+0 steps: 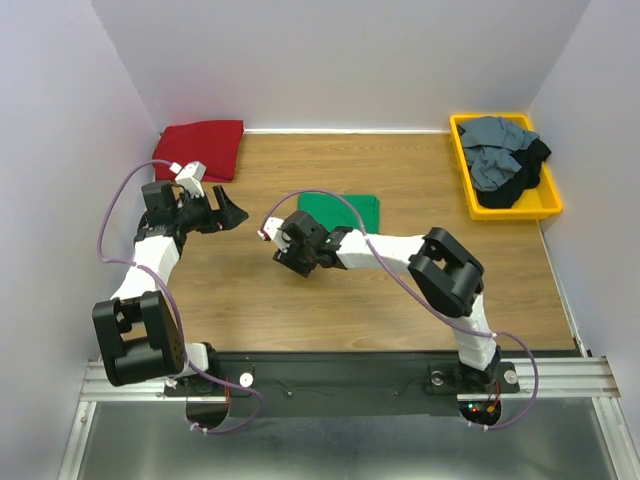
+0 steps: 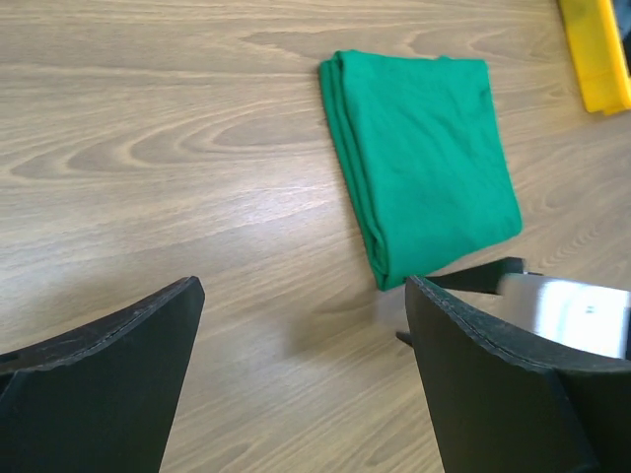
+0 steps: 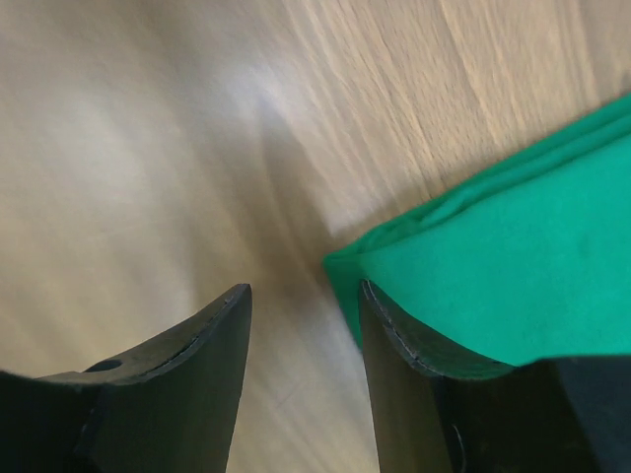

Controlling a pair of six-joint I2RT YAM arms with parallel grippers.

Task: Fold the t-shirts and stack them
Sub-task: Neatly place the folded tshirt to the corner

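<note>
One counter (image 1: 250,300) carries two folded shirts: one green shirt (image 1: 342,210) and one red shirt (image 1: 200,148). One yellow tray (image 1: 465,170) holds one heap of grey cloth (image 1: 495,150) and black cloth (image 1: 520,188); its shirt count cannot be told. Two end effectors: the left end effector (image 2: 301,286) and the right end effector (image 3: 301,296).

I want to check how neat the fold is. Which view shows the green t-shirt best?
The left wrist view: the green t-shirt lies there whole, its layered fold edge clear. The top external view shows it small, with little fold detail. The right wrist view catches only one blurred corner.
</note>
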